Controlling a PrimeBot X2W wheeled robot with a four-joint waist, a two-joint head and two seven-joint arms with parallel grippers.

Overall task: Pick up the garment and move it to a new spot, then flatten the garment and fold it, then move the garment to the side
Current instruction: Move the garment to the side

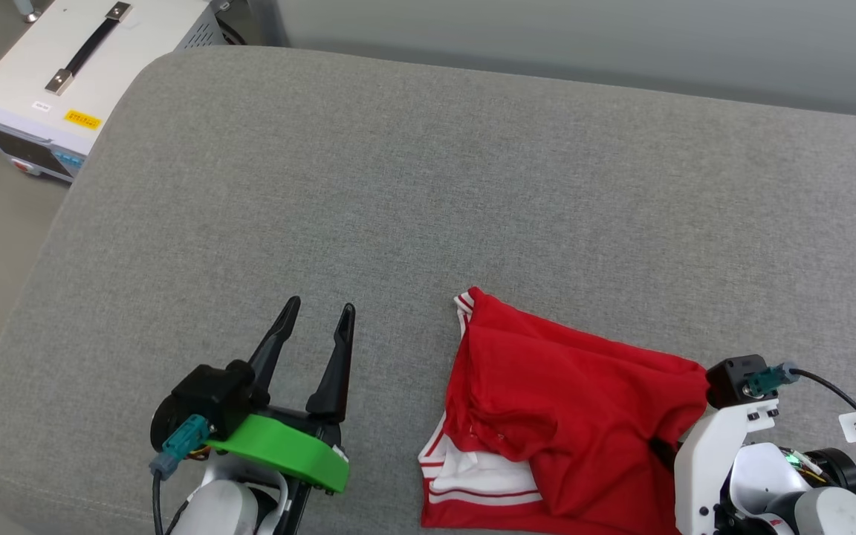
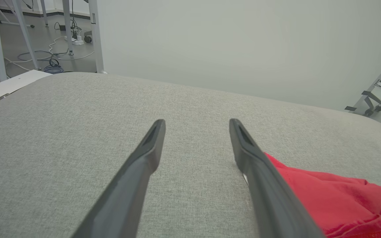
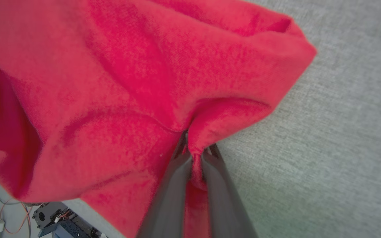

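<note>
Nearest the robot, the right gripper [image 3: 195, 150] is pinched narrow on a fold of the red jersey T-shirt [image 1: 569, 401], with cloth bunched between its fingers. The shirt lies folded into a bundle at the near edge of the grey cushion [image 1: 398, 186], right of centre, a white sleeve with red stripes showing at its near left. Beside it and apart from it, the left gripper [image 1: 322, 306] hovers wide and empty over bare upholstery. Further off, beyond the cushion's far left corner, stands a white instrument case [image 1: 64, 67].

This looks like the last step, moving the folded shirt to the side, with the grasp made (one-handed, on a single pinch). The next move probably calls for a release that leaves the cloth lying on the cushion at the right.
</note>
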